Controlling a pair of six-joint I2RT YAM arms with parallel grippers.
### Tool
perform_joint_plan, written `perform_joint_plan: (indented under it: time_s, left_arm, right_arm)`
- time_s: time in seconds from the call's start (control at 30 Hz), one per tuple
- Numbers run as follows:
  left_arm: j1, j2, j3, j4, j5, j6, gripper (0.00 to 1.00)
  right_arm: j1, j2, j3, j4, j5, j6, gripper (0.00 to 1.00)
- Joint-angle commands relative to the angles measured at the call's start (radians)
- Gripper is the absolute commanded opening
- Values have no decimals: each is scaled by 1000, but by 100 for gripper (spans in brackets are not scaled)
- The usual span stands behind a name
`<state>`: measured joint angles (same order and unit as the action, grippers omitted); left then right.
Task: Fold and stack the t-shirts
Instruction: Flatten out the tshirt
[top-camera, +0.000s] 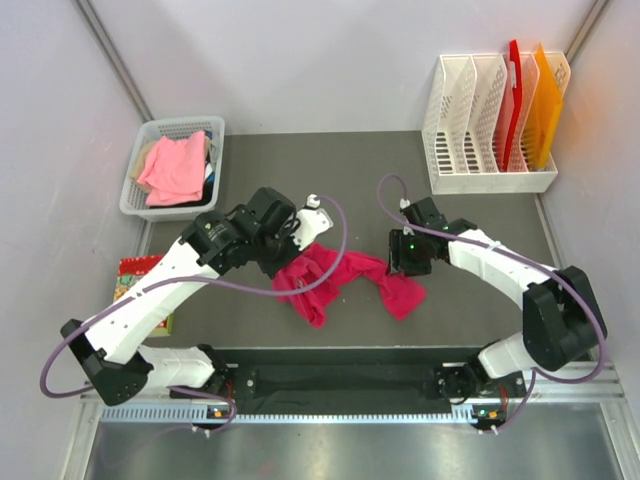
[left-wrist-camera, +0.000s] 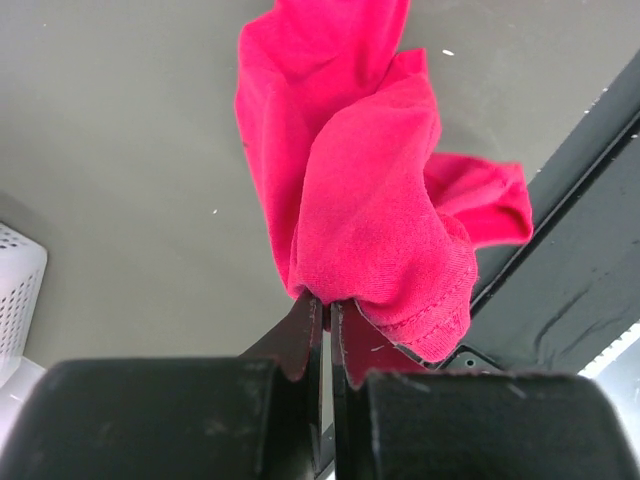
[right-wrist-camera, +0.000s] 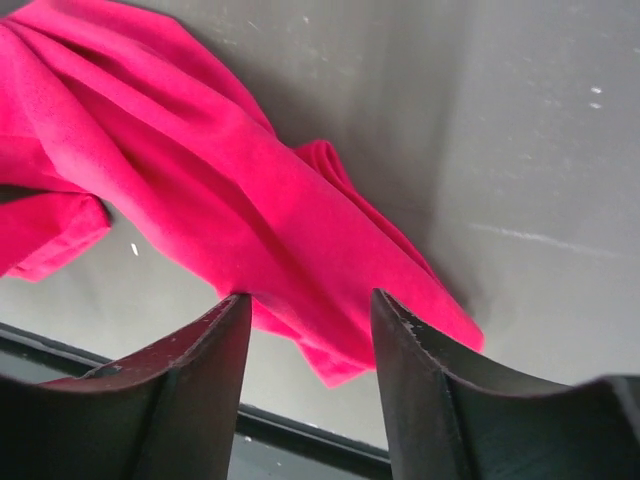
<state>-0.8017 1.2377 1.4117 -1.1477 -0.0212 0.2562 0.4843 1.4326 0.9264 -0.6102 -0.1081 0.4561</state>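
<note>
Early stage, nothing folded, no stack anywhere. Magenta t-shirt (top-camera: 340, 275) lies crumpled mid-tabletop (top-camera: 480, 230), stretched in a rumpled band between the two arms, one end flopped toward the near edge. Left claw (left-wrist-camera: 327, 305) is pressed together, pinching a bunched edge of the magenta t-shirt; the cloth hangs off the tips in a lump, hem stitching visible. Right claw (right-wrist-camera: 310, 300) is spread, hovering over the other end of the shirt with cloth showing between the fingers, nothing gripped. Salmon-pink t-shirt (top-camera: 175, 165) sits in the white basket (top-camera: 135, 195) at the far left, on top of other cloth, untouched.

Judgement: the step in hand is getting the magenta shirt pulled flat. Left to do: spread it, fold it, fetch and fold the salmon one, stack both.
</note>
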Motion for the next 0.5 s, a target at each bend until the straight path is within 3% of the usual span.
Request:
perform_joint_plan:
  time_s: [0.0,0.17,0.27,0.3,0.47]
  left_arm:
    - [44,-23,-2,37,-13,29,0]
    - [84,-17,-16,45,-6,46,0]
    - [110,-17,-22,55,-13,61,0]
    - [127,-17,-20,59,-16,72,0]
    - [180,-6,62,78,-66,127,0]
  right_arm:
    - [7,11,-38,85,-62,18,50]
    - [8,23,-72,113,-120,16,41]
    - [7,25,-72,107,-131,15,17]
    - [7,19,-57,90,-117,12,3]
    - [7,-101,76,-25,0,-22,0]
